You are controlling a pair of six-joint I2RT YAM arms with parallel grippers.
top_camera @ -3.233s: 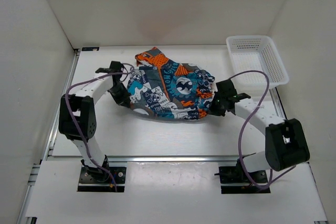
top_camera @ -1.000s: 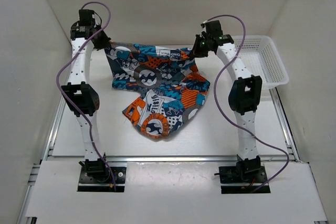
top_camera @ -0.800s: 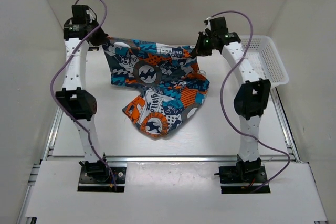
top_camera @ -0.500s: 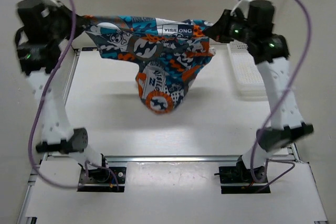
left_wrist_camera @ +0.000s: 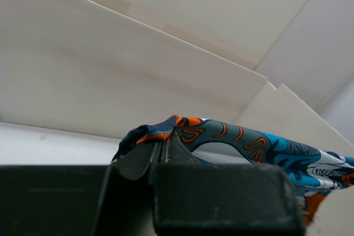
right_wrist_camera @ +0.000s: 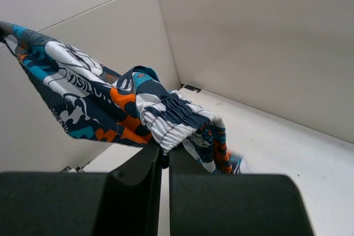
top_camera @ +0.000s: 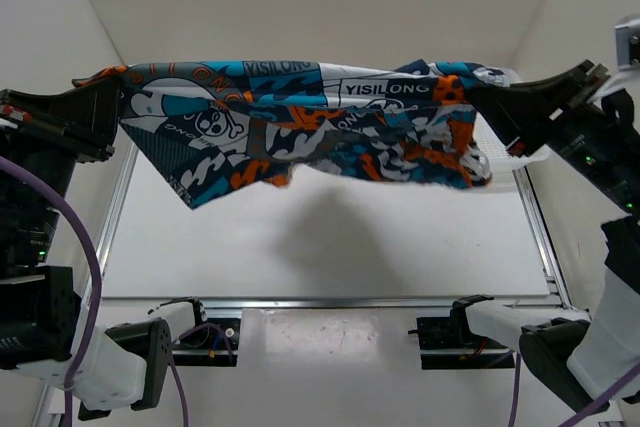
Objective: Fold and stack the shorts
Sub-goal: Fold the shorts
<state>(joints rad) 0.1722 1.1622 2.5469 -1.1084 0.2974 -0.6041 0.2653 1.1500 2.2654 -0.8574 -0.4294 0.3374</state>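
The shorts [top_camera: 300, 122], a cartoon patchwork in teal, orange, navy and white, hang stretched high above the table between both arms, close to the top camera. My left gripper [top_camera: 108, 107] is shut on a leg-hem corner, seen in the left wrist view as orange and navy cloth [left_wrist_camera: 182, 131] pinched at the gripper [left_wrist_camera: 164, 143]. My right gripper [top_camera: 480, 97] is shut on the right end, where gathered striped elastic [right_wrist_camera: 171, 117] bunches over the gripper [right_wrist_camera: 165, 150]. The cloth sags a little in the middle, with one lower flap hanging at the left [top_camera: 195, 182].
The white mesh basket [top_camera: 497, 142] at the back right is mostly hidden behind the right arm and the cloth. The table surface [top_camera: 320, 247] lies below, walled by white panels on three sides. Both arm bases [top_camera: 190, 332] sit at the near edge.
Both arms have risen much higher toward the camera, lifting the shorts fully off the table and pulling them wide and taut. The hanging legs swung up from below.
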